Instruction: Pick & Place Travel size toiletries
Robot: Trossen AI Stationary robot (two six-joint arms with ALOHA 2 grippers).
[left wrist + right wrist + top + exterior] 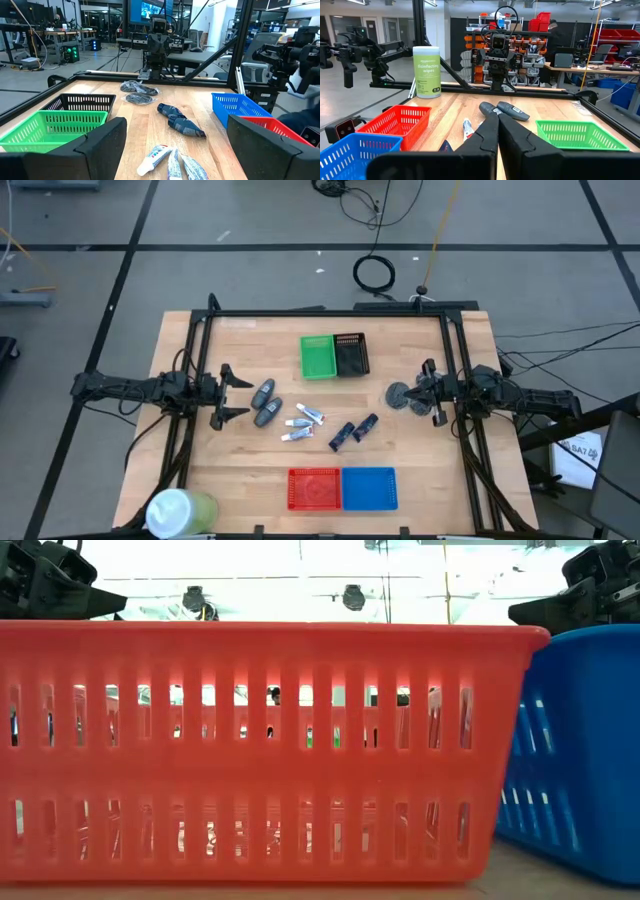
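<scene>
Light wooden table, four slotted plastic trays on it: green and black at the far edge, red and blue at the near edge. Nothing visible in any of them yet.

Landmark: the green tray. The travel toiletries lie loose on the wood between it and the red tray.
- Two grey oval containers, just toward the left arm's side of the green tray, side by side.
- Three white-silver tubes, fanned, nearer the red tray.
- Two dark navy tubes, side by side, long axes running diagonally toward the right arm.
- Grey round pieces, out beyond the black tray, just beside the right claw.

Left gripper: fingers spread wide, nothing between them. The grey ovals sit straight ahead of the gap, nearest of all the items; in my judgement this arm has the easier first pick.

Right gripper: fingers pressed together, empty, pointing at the table centre.
</scene>
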